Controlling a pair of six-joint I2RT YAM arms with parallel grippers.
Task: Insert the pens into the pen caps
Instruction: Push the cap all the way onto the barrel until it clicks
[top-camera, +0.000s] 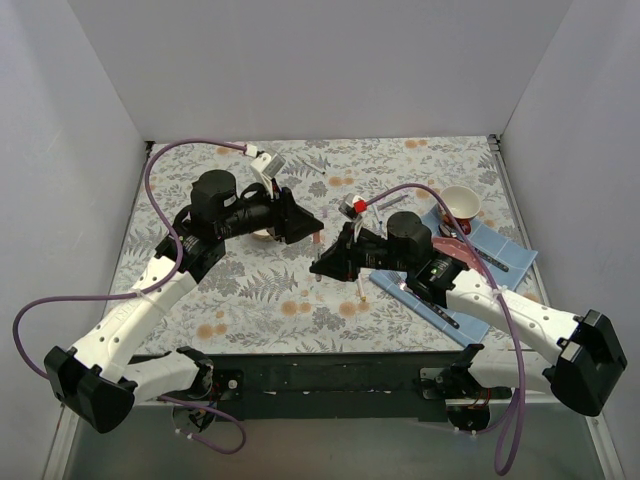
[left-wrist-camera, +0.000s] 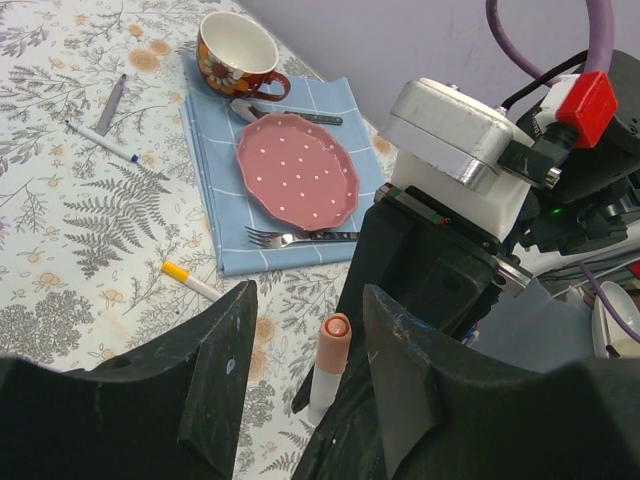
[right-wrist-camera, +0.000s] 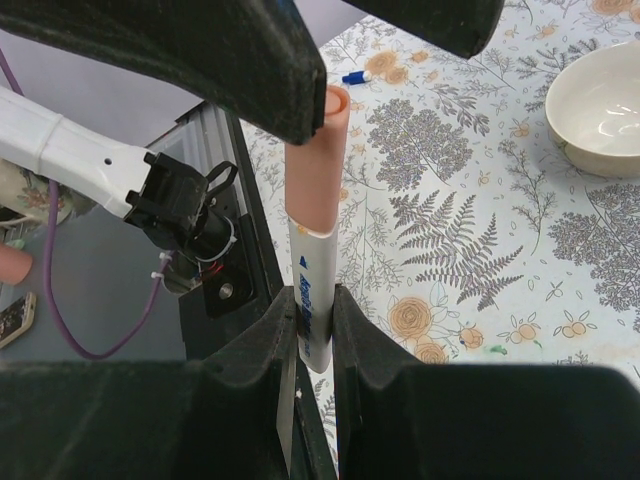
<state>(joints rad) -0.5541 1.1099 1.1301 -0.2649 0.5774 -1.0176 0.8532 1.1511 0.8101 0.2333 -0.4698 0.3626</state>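
My right gripper (right-wrist-camera: 317, 308) is shut on a white pen (right-wrist-camera: 312, 255) and holds it pointing up, above the cloth. An orange-pink cap (right-wrist-camera: 316, 165) sits on the pen's upper end. My left gripper (left-wrist-camera: 310, 300) is open, with its fingers on either side of that capped end (left-wrist-camera: 334, 343). In the top view the two grippers meet at mid-table, the left (top-camera: 315, 228) above the right (top-camera: 320, 268). Loose pens lie on the cloth: a yellow-ended one (left-wrist-camera: 190, 281), a blue-tipped one (left-wrist-camera: 100, 141) and a purple one (left-wrist-camera: 112, 103). A small blue piece (right-wrist-camera: 357, 76) lies farther off.
A blue napkin (left-wrist-camera: 205, 170) holds a pink dotted plate (left-wrist-camera: 297, 170), a fork (left-wrist-camera: 300, 237) and a flowered cup (left-wrist-camera: 235, 50). A white bowl (right-wrist-camera: 600, 105) stands on the floral cloth behind the left gripper. Grey walls close in the table.
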